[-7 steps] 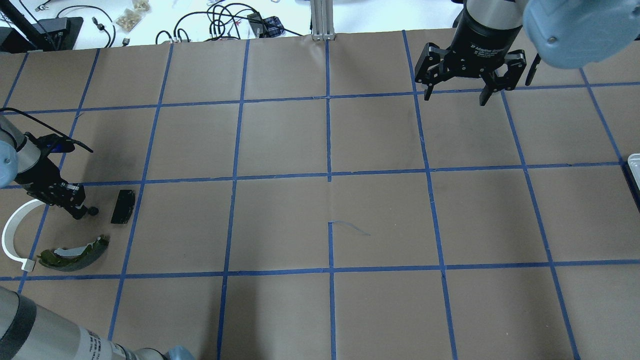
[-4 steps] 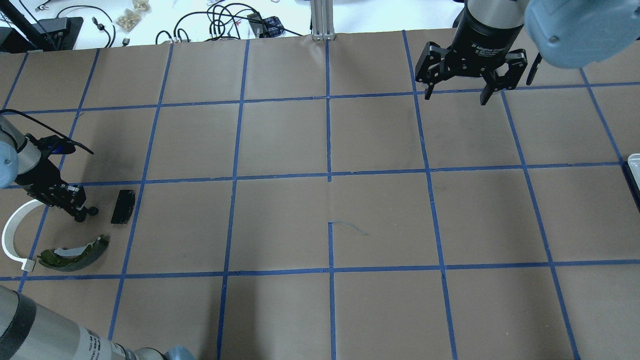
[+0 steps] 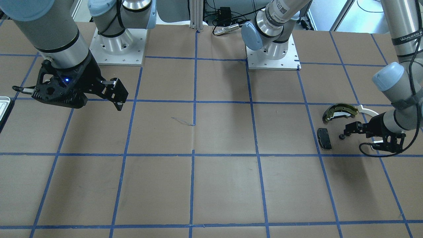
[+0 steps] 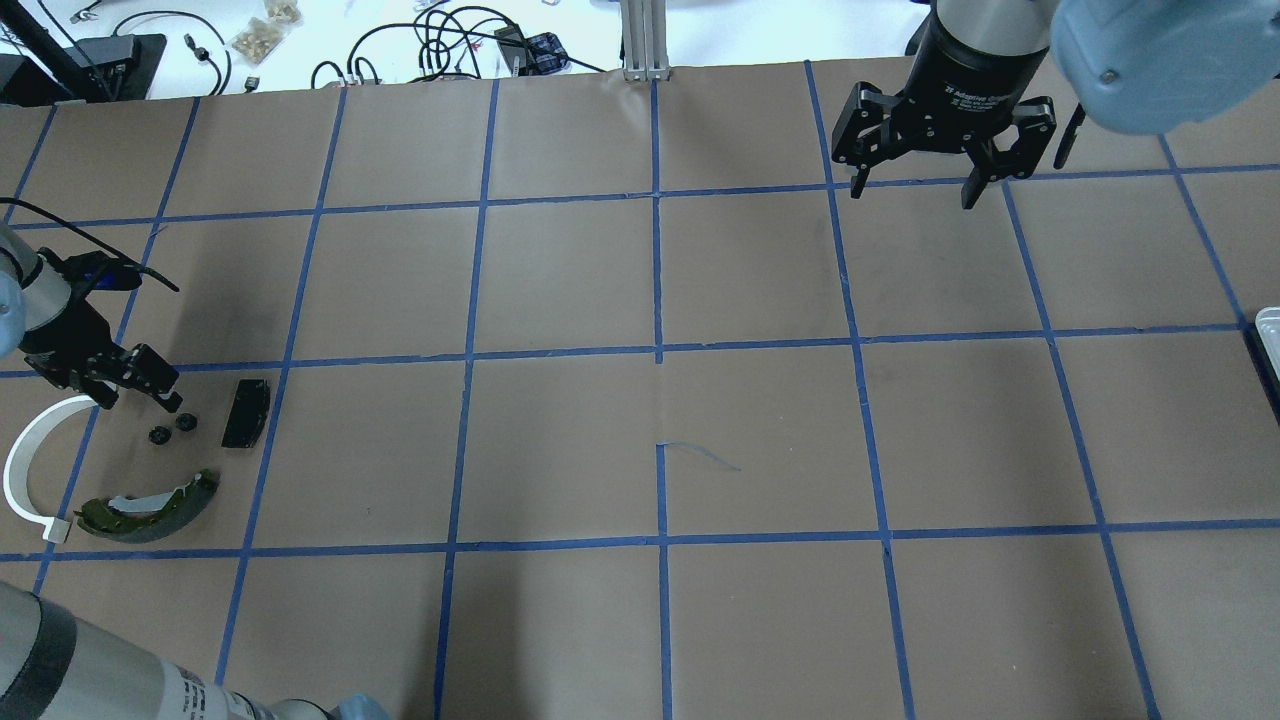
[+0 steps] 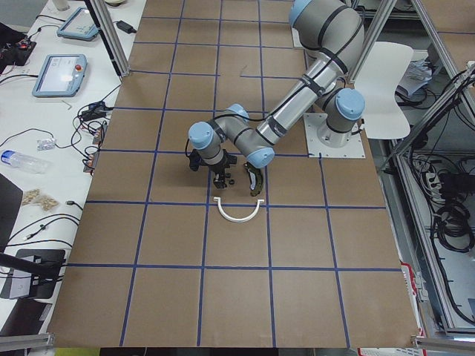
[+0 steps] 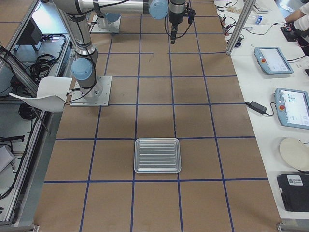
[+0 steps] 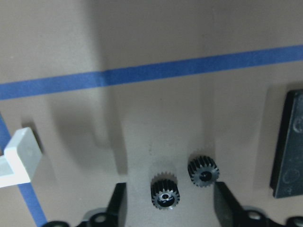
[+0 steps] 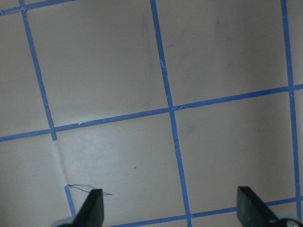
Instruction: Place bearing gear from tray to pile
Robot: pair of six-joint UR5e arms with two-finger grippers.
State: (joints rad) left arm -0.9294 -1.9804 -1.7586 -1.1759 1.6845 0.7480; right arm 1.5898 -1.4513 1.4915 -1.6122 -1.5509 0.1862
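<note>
Left hand (image 4: 140, 398) spread wide, empty, low over the worktop (image 4: 560, 450). Two bearing gears (image 7: 165, 194) lie flat just ahead of its fingertips, in the pile beside the black pad (image 4: 246, 412). Right hand (image 4: 913, 195) wide, empty. Risk: a sideways retreat clips the nearer gear and knocks it clear

Wide views, close wrists, pile (image 4: 150, 518) seemingly shared
</note>
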